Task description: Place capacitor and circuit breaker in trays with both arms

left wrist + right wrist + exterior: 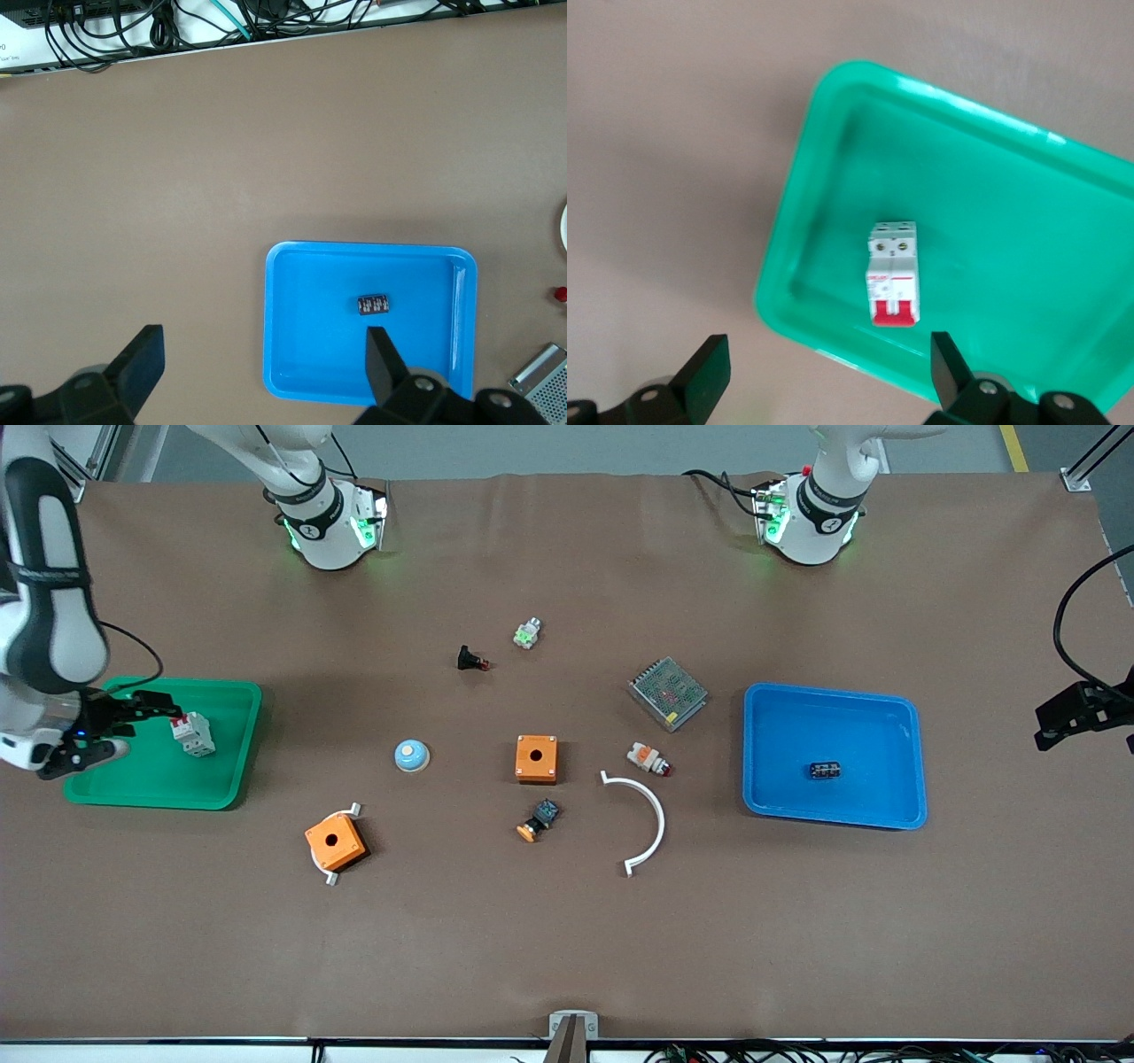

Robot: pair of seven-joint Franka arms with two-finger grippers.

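The right gripper (pixel 120 722) hangs at the left edge of the front view, over the green tray (pixel 226 775), fingers spread wide with nothing between them; in the right wrist view its two fingertips (pixel 709 372) frame the lower corners with a broad gap. The left gripper (pixel 1085 713) hovers at the right edge of the front view, off the end of the blue tray (pixel 762 788), likewise wide open and empty.

The circuit breaker (pixel 193 734) lies in the green tray, in the part of it toward the upper right. In the front view its long axis runs roughly up and down with a slight tilt, red switch end toward the top, grey-white terminals toward the bottom. The capacitor (pixel 824 771) lies on its side near the middle of the blue tray, its long axis running across the front view.

Between the trays, mid-frame, sit an orange box (pixel 537 758), a white curved strip (pixel 647 815) lower right of it, a metal mesh block (pixel 668 693) to the upper right, and a blue-white dome (pixel 411 755) to the box's left.
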